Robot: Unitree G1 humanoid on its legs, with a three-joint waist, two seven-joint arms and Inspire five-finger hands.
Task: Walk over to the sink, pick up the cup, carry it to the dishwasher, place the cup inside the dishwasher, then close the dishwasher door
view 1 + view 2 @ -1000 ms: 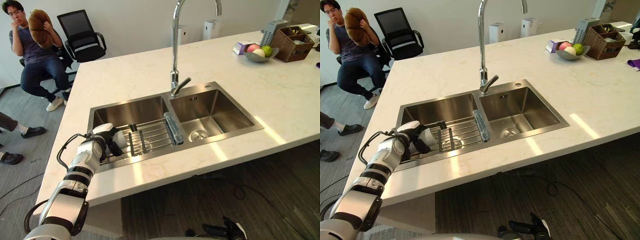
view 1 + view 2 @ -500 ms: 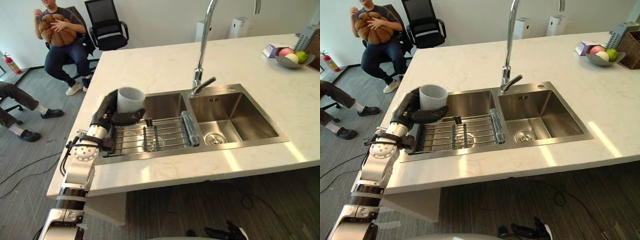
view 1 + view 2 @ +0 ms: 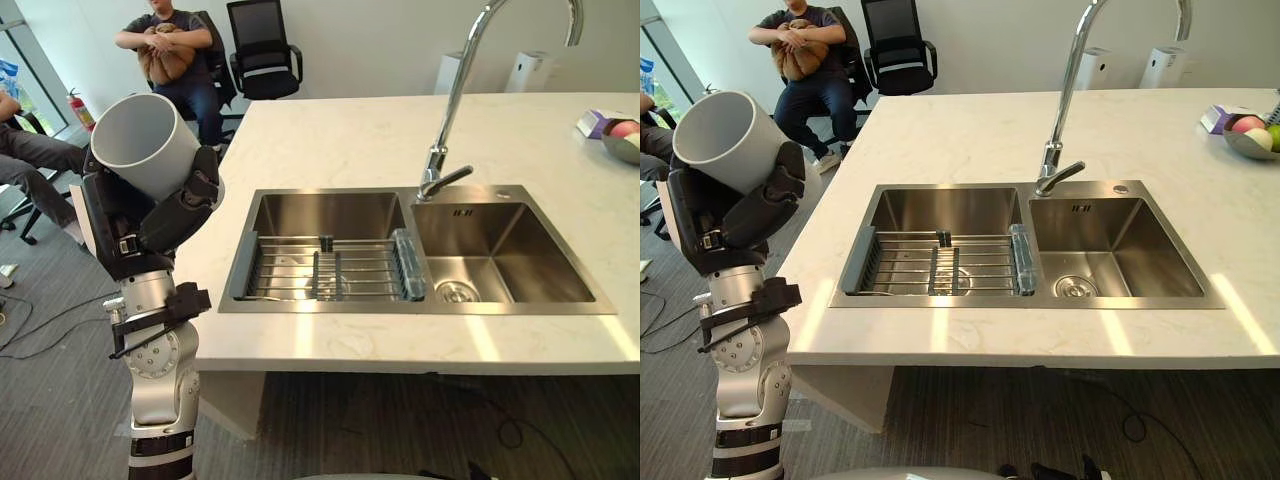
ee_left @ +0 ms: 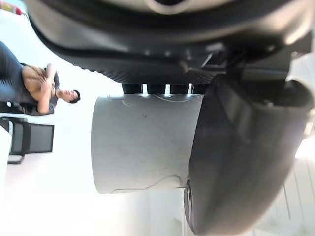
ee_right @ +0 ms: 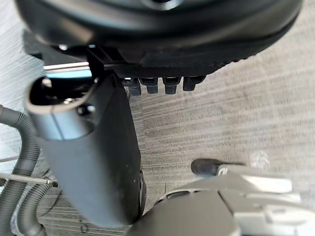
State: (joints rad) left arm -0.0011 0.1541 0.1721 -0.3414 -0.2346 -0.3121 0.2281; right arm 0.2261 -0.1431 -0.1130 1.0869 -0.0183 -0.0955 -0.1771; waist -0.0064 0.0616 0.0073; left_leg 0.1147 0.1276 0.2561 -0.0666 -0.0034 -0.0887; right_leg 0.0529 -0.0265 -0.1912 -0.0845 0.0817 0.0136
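Observation:
A pale grey cup (image 3: 150, 145) is up in the air to the left of the counter, tilted with its open mouth up and toward me. My left hand (image 3: 170, 215) is shut on the cup, thumb and fingers wrapped round its wall. The left wrist view shows the cup (image 4: 142, 142) sideways against the palm, with the thumb (image 4: 241, 147) across it. The double steel sink (image 3: 400, 305) lies to the right of the cup, a wire rack (image 3: 330, 270) in its left basin. My right hand (image 5: 88, 147) hangs low over the floor, holding nothing.
A tall chrome faucet (image 3: 450, 110) rises behind the sink. The white counter (image 3: 340, 130) runs back and right, with a fruit bowl (image 3: 1250, 135) at its far right. A seated person (image 3: 170, 50) and an office chair (image 3: 265, 45) are beyond the counter; another person (image 3: 30, 150) sits at the left.
My left hand has lifted the cup out of the left basin, up and left past the counter's edge. The camera has swung, so the sink now sits further right.

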